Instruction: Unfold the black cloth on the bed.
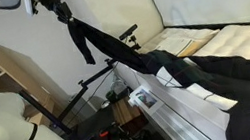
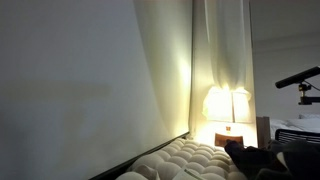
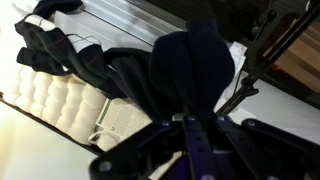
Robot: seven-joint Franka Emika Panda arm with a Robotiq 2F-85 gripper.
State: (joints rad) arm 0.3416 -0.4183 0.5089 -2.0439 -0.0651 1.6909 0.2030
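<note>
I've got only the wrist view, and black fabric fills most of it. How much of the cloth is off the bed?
Observer: In an exterior view the gripper holds one end of the black cloth high; the rest slopes down onto the bed.
Operator: Anything dangling?
Observer: Yes, a sleeve-like strip hangs straight down just under the gripper.
Operator: What's beyond the bed?
Observer: A lit lamp by a pale curtain, in an exterior view.

Dim, soft-focus frames, warm lamp [image 2: 227, 103] glare, hand [image 3: 190, 125] blurred up close
</note>
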